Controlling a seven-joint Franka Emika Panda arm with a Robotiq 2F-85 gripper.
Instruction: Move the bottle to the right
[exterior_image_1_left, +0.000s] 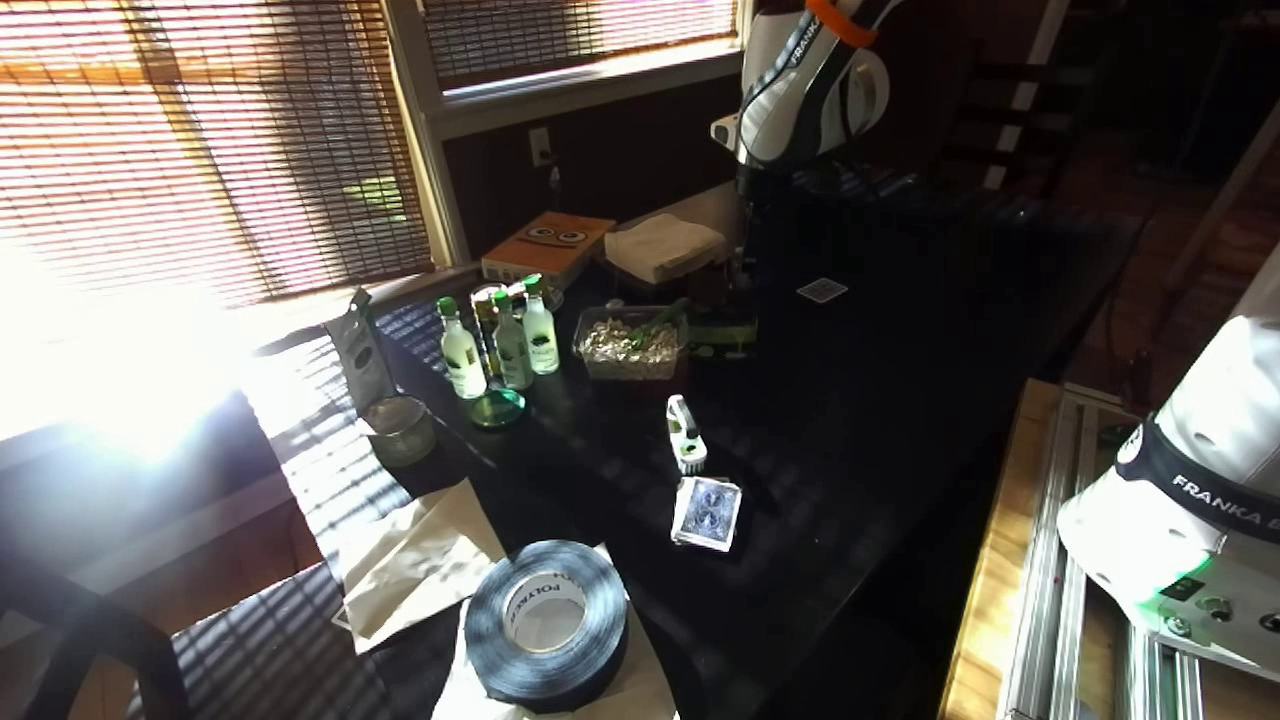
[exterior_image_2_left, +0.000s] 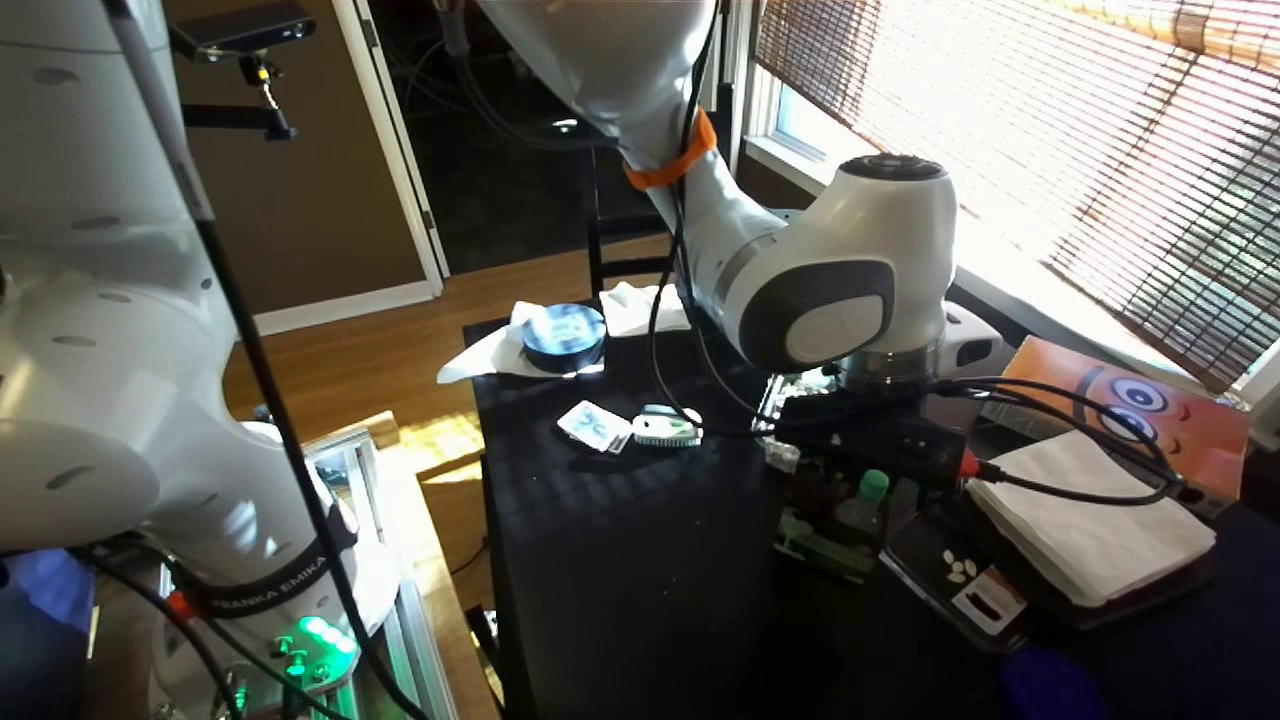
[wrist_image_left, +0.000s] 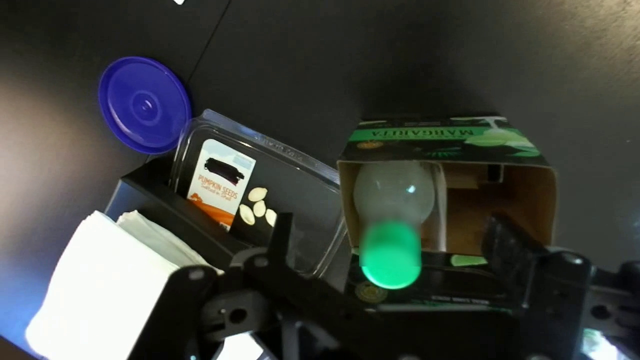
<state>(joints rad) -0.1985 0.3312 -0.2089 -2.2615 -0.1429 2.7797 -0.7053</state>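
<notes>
Bottle (exterior_image_2_left: 864, 508): green-capped; we see it in a dark carton (exterior_image_2_left: 822, 550).
Gripper (exterior_image_2_left: 850, 488): black, just above the bottle; we find its fingers hidden in shadow.
Tape (exterior_image_2_left: 563, 340): a roll on pale paper (exterior_image_2_left: 482, 360), far along the black table (exterior_image_2_left: 620, 560).
Cards (exterior_image_2_left: 596, 427): just beside the white brush (exterior_image_2_left: 667, 427).
Napkins (exterior_image_2_left: 1095, 520): stacked near the orange box (exterior_image_2_left: 1140, 398).

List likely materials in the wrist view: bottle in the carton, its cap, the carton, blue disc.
Bottle: glass or plastic, can't tell; translucent, a small bright glint suggests a glossy surface.
Cap: probably plastic; solid green, blur hides its finish.
Carton: looks like cardboard; printed outside, matte brown inside.
Blue disc: likely moulded plastic, semi-gloss; uniform colour, raised rim, concentric rings.
</notes>
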